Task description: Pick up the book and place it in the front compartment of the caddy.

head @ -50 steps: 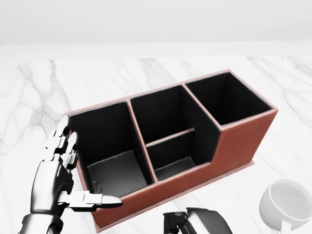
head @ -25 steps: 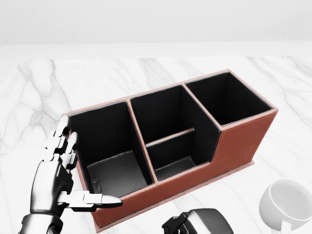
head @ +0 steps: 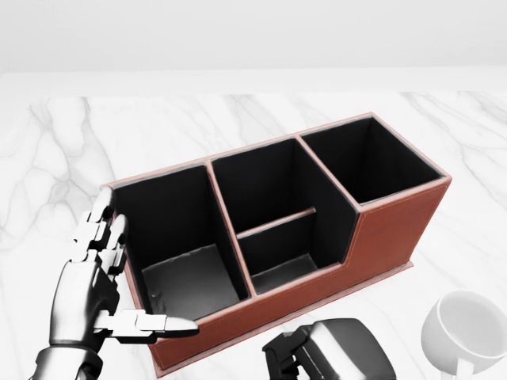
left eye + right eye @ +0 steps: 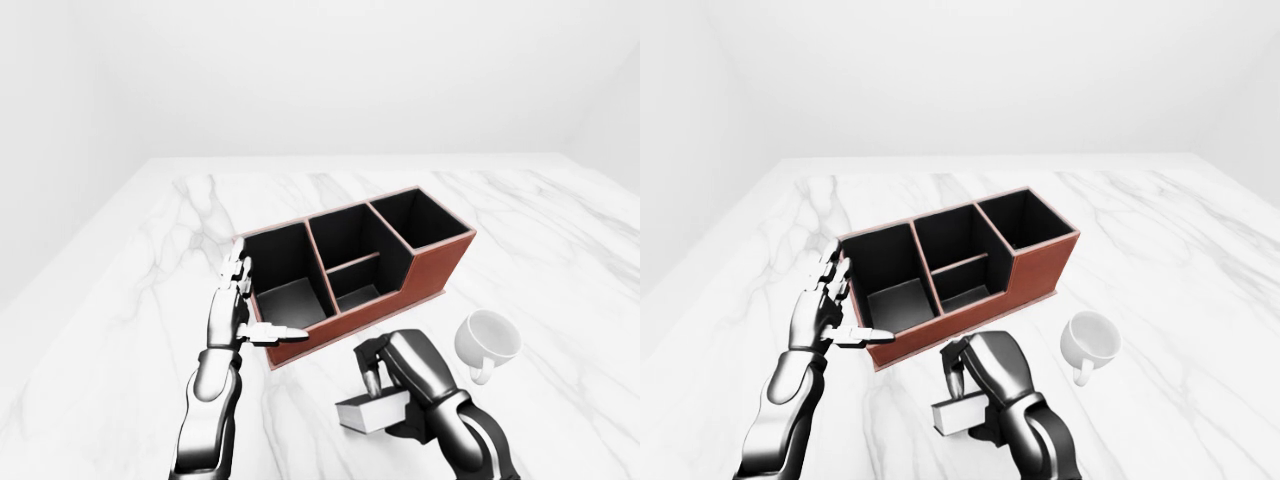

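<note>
Both hands matter: the right hand (image 4: 400, 372), clamped on the book (image 4: 372, 411), has risen toward the caddy (image 3: 394, 229), while the open left hand (image 3: 99, 273) still steadies its end.

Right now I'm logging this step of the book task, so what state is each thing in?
book: held in the right hand, not yet in the caddy.
right hand: fingers closed round the book.
left hand: open, flat beside the caddy's left end wall.
caddy: upright on the marble table, every compartment empty.
mug: standing upright, opening facing up, apart from the caddy.
</note>
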Robot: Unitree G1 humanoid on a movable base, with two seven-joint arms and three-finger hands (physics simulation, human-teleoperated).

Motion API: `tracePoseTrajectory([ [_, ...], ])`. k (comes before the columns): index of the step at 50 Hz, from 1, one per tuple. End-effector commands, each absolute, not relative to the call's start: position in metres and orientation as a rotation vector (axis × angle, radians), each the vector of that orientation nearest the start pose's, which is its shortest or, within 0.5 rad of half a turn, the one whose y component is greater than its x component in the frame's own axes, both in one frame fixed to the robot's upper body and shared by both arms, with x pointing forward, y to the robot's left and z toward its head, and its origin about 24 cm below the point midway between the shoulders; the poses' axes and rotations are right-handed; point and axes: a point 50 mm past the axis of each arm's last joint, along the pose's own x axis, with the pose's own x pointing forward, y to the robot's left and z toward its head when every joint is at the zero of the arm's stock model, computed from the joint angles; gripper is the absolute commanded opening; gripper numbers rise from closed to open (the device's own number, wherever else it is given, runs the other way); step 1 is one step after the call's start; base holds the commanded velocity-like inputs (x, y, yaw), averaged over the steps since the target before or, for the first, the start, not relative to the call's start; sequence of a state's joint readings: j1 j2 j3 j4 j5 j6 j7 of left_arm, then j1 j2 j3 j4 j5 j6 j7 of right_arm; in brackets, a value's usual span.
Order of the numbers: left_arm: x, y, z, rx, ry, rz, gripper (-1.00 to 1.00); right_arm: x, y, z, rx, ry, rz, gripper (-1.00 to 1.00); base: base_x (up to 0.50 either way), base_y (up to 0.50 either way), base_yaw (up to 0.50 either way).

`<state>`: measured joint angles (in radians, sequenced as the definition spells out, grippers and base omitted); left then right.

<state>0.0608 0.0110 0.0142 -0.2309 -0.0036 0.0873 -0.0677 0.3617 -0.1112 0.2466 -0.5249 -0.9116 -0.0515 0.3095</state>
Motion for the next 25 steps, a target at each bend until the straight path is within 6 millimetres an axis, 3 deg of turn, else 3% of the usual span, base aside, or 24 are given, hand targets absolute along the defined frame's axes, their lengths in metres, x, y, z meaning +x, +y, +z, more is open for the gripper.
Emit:
tracePoseTrajectory([
  [1, 0.242, 0.155, 0.071, 0.012, -0.077, -0.039, 0.98, 0.177, -0.112, 0.095, -0.975, -0.176, 0.359, -1.00, 0.00, 0.00, 0.00],
  [25, 0.242, 0.157, 0.074, 0.010, -0.089, -0.033, 0.98, 0.186, -0.112, 0.123, -0.979, -0.214, 0.330, -1.00, 0.00, 0.00, 0.00],
])
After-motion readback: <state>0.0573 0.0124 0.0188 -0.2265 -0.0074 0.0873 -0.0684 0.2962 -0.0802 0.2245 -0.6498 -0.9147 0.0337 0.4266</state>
